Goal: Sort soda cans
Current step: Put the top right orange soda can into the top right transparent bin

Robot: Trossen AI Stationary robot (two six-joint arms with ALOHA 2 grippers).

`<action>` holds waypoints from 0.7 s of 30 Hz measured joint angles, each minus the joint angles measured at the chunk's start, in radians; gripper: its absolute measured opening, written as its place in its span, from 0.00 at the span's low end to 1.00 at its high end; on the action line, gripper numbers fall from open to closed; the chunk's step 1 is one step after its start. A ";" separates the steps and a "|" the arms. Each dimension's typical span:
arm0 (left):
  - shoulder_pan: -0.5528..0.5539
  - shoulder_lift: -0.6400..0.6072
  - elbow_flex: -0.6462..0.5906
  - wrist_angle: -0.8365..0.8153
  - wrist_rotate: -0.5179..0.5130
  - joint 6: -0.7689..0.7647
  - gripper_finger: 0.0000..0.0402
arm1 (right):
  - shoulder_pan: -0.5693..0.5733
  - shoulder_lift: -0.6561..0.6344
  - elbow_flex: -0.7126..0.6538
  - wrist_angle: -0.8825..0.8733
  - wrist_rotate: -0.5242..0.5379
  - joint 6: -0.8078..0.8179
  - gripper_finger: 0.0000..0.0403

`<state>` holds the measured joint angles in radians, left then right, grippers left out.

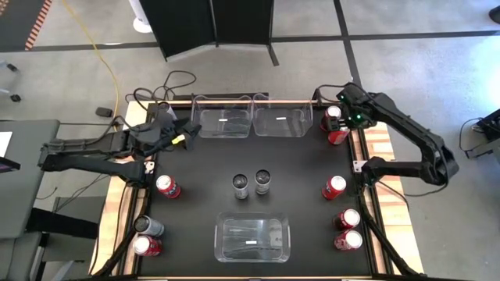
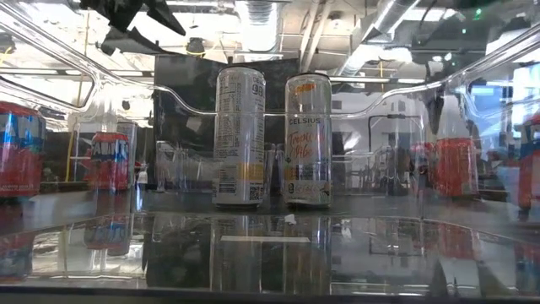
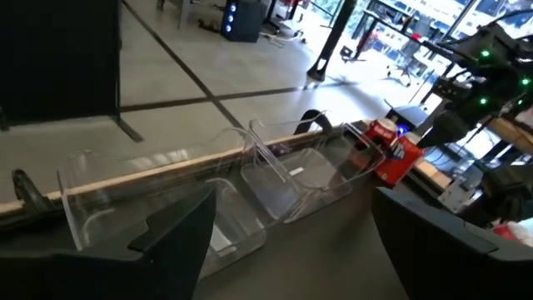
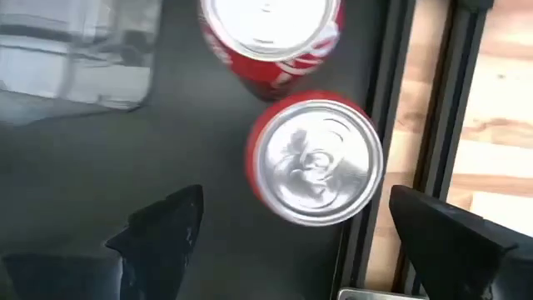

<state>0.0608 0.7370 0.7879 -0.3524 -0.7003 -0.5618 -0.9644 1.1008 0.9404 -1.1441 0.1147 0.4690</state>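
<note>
Soda cans stand upright on the black table. Two silver-grey ones (image 1: 241,185) (image 1: 262,182) are at the middle, and red ones stand along both sides. At the far right two red cans (image 1: 334,114) (image 1: 337,135) stand side by side. My right gripper (image 4: 293,200) hangs open above them, pointing down, one finger on each side of the nearer can's silver top (image 4: 315,162) without touching it. My left gripper (image 3: 308,250) is open and holds nothing. It hovers at the far left (image 1: 186,134), facing the two clear bins (image 3: 250,192).
Two clear bins (image 1: 221,122) (image 1: 283,119) stand at the far edge and a third (image 1: 251,237) at the near edge. One red can (image 1: 167,186), a silver-grey one (image 1: 148,226) and another red one (image 1: 147,246) stand on the left. Three red cans (image 1: 334,186) (image 1: 348,218) (image 1: 348,240) stand on the right. A wooden frame (image 4: 491,100) borders the table.
</note>
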 joint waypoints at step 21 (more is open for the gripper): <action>0.010 0.019 -0.001 0.010 -0.039 0.135 0.79 | -0.064 0.049 -0.095 0.142 -0.020 -0.086 0.82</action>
<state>0.0704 0.7559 0.7872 -0.3424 -0.7397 -0.4265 -1.0286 1.1498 0.8452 -1.0021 0.0949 0.3835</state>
